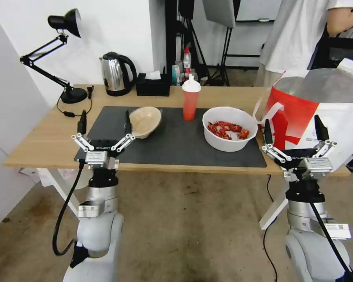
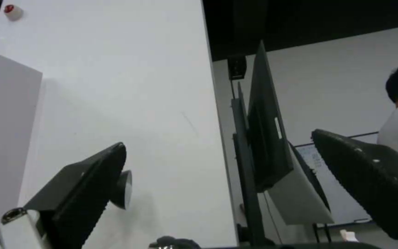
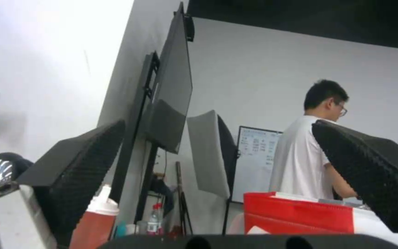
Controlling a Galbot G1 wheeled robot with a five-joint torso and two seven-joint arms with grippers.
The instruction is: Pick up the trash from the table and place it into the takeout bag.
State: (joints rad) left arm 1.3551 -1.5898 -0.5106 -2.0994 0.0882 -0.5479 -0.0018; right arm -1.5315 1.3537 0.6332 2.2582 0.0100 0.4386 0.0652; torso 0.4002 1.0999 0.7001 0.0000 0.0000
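Head view looks down on the table (image 1: 43, 145); both wrist views tilt upward toward the back wall

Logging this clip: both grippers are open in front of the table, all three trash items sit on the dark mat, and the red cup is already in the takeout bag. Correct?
Not quite. The head view shows the red cup standing upright on the dark mat, between the paper-pulp bowl and the white bowl, not in the takeout bag. The left gripper and right gripper are indeed open.

The table's (image 1: 39, 145) front edge lay open. The kettle (image 1: 115, 74) and tissue box (image 1: 153, 84) lined its back edge. The takeout bag (image 1: 321, 113) blocked the right end.
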